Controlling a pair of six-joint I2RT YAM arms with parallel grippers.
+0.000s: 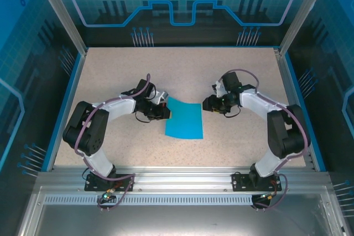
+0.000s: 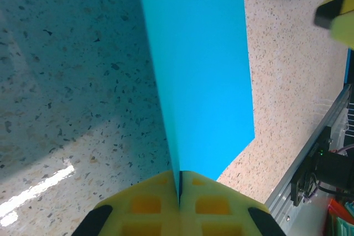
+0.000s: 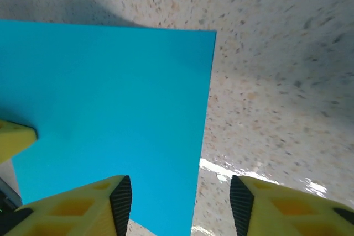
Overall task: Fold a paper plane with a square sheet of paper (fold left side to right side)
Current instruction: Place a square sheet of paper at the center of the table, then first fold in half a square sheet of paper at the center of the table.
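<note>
Top external view is showing the square sheet of paper (image 1: 185, 121), smooth cyan, lying mid-table, its left edge being pinched by the closed left gripper (image 1: 168, 114), the right gripper (image 1: 205, 104) hovering part-open, gripping nothing, at its right edge, speckled table (image 1: 238, 75) stretching wide around.

The sheet of paper (image 1: 183, 119) lies on the table (image 1: 110, 70) at the centre of the frame. The left gripper (image 1: 167, 114) sits at its left edge, the right gripper (image 1: 206, 104) just beside its upper right corner.
</note>
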